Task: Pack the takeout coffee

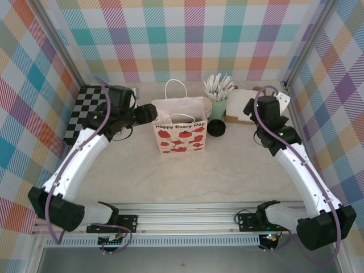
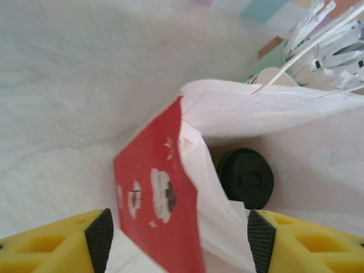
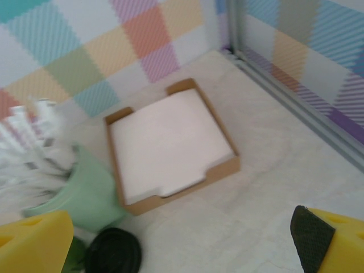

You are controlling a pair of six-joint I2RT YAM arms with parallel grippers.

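stage: late, coffee already packed | coffee [image 1: 216,126]: inside bag [image 1: 180,135] | left gripper [image 2: 179,236]: jaws spread, bag's edge loose between them, no grip | right gripper [image 3: 182,242]: wide open, empty | to do: draw arms back

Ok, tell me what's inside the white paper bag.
From above, the white paper bag has a black-lidded cup visible through its open mouth; its walls hide the bottom. The takeout coffee stands inside.
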